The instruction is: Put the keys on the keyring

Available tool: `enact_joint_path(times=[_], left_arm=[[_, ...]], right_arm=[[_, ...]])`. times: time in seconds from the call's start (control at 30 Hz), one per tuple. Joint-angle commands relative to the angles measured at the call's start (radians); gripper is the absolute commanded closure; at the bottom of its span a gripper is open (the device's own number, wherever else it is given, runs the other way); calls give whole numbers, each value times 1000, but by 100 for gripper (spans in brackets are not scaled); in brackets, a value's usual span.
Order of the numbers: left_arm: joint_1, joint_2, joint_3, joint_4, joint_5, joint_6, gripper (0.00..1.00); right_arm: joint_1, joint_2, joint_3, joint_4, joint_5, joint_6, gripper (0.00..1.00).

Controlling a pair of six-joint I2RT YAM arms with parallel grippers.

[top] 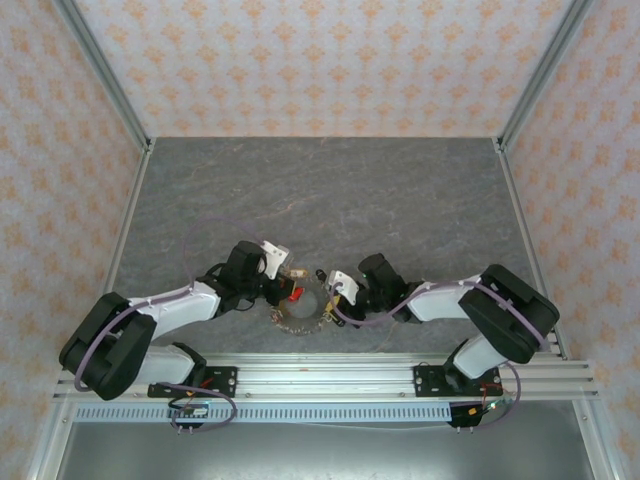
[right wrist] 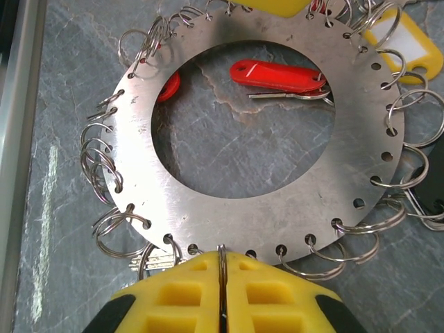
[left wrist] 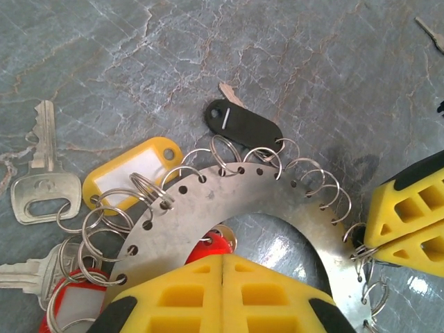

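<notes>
Grey marbled tabletop [left wrist: 208, 55]; left gripper [left wrist: 222, 269] shut above perforated steel keyring [right wrist: 208, 208], right gripper pinches split ring on it; left-wrist view adds silvery keys [left wrist: 35, 177].

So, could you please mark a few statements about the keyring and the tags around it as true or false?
1. The keyring is a flat metal ring with holes along its rim. True.
2. The black tag lies inside the central opening. False: it lies outside the rim, and a red tag lies inside.
3. The right end effector is shut on a thin split ring. True.
4. The left end effector is wide open. False: it is shut above the keyring.
</notes>
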Motion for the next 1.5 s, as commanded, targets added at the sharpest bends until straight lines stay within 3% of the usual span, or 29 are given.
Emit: enact_joint_path(times=[0.0, 0.2, 0.33, 0.47, 0.53, 0.67, 0.83, 1.03, 1.2, 1.33, 1.47], left_arm=[[-7, 6, 26, 21, -14, -5, 95], [-8, 2, 28, 13, -14, -5, 95], [-8, -5, 26, 13, -14, -5, 94], [-7, -16, 35, 5, -10, -6, 95], [-8, -36, 37, 4, -6, -12, 95], [-9, -117, 45, 9, 7, -13, 93], [-9, -171, 83, -91, -45, 17, 93], [-7, -179, 84, -116, -122, -20, 94], [-6, -145, 91, -102, -115, -34, 94], [-6, -93, 118, -87, -78, -37, 93], [-3, -74, 140, -74, -104, -67, 93]], right_arm=[[7, -11, 17, -103, 19, -32, 90], [11, -21, 38, -170, 40, -61, 88], [12, -35, 39, -170, 57, -73, 99], [14, -38, 51, -182, 55, -87, 100], [15, -70, 28, -103, 71, -54, 100], [15, -155, -37, 218, 115, 86, 100], [13, -188, -29, 395, 91, 175, 100], [0, -207, -34, 511, 38, 263, 100], [-7, -245, -46, 563, 24, 305, 100], [-8, -263, -36, 536, -6, 319, 100], [-9, -288, -63, 491, 52, 287, 100]])
